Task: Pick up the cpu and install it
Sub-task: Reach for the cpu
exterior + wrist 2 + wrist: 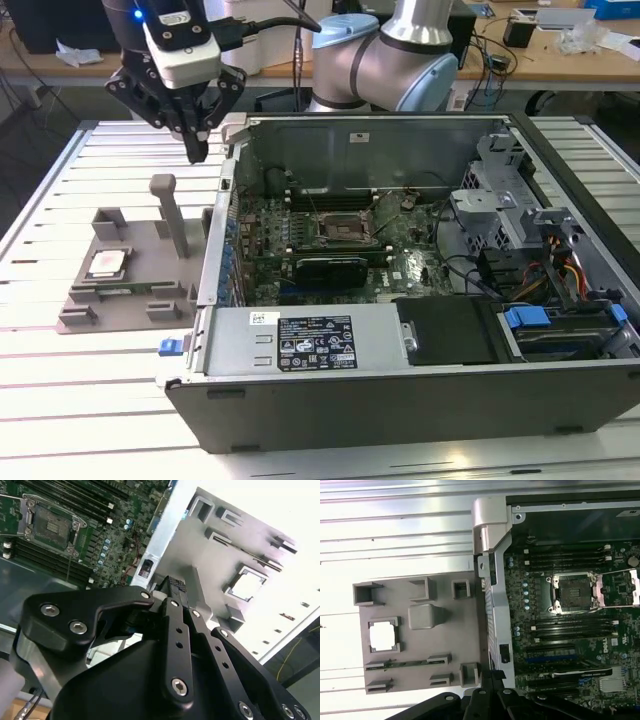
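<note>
The cpu [106,263] is a small silver-topped square lying flat in a recess of the grey fixture tray [130,300], at the exterior view's left. It shows bright in both wrist views [248,586] [384,635]. My gripper [197,150] hangs high above the tray's far edge, beside the case wall, fingers pointing down and shut on nothing. Its black fingers [175,587] [490,696] appear in both wrist views. The motherboard socket [345,228] [572,594] [50,526] lies open inside the case.
An open computer case [400,400] fills the exterior view's right and middle, with its metal side wall [215,250] next to the tray. A grey upright post [170,215] rises from the tray. The slatted metal table [80,400] lies beneath.
</note>
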### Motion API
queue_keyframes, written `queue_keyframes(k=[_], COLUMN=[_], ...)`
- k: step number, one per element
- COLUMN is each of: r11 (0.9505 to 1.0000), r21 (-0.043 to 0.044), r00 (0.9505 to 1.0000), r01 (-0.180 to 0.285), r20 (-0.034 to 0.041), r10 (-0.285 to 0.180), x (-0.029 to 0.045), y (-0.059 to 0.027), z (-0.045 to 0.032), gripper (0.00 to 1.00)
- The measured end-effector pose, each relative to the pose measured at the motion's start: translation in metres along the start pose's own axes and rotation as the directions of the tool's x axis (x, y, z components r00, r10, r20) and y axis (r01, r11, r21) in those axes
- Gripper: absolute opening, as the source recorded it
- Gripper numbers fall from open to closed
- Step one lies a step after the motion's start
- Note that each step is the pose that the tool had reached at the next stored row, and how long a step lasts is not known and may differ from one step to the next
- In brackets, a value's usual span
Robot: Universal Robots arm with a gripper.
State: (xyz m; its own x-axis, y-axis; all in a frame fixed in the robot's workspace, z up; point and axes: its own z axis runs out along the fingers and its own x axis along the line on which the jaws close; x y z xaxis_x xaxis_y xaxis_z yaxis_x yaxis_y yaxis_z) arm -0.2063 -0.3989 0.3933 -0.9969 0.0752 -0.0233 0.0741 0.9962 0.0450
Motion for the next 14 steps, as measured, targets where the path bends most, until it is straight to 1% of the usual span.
queue_keyframes(k=[3,8,11,14], r11=[1.0000,1.0000,1.0000,1.0000], r21=[0.0000,0.0000,0.0000,-0.0001], r00=[1.0000,1.0000,1.0000,1.0000], r01=[0.000,0.000,0.000,0.000], r20=[0.0000,-0.0001,0.0000,0.0000], r10=[0.000,0.000,0.000,0.000], x=[0.0041,0.0138,0.0172,0.0224], y=[-0.0003,-0.0010,-0.0013,-0.0017], z=[-0.0001,-0.0004,-0.0005,-0.0006], gripper=[0.11,0.11,0.11,0.11])
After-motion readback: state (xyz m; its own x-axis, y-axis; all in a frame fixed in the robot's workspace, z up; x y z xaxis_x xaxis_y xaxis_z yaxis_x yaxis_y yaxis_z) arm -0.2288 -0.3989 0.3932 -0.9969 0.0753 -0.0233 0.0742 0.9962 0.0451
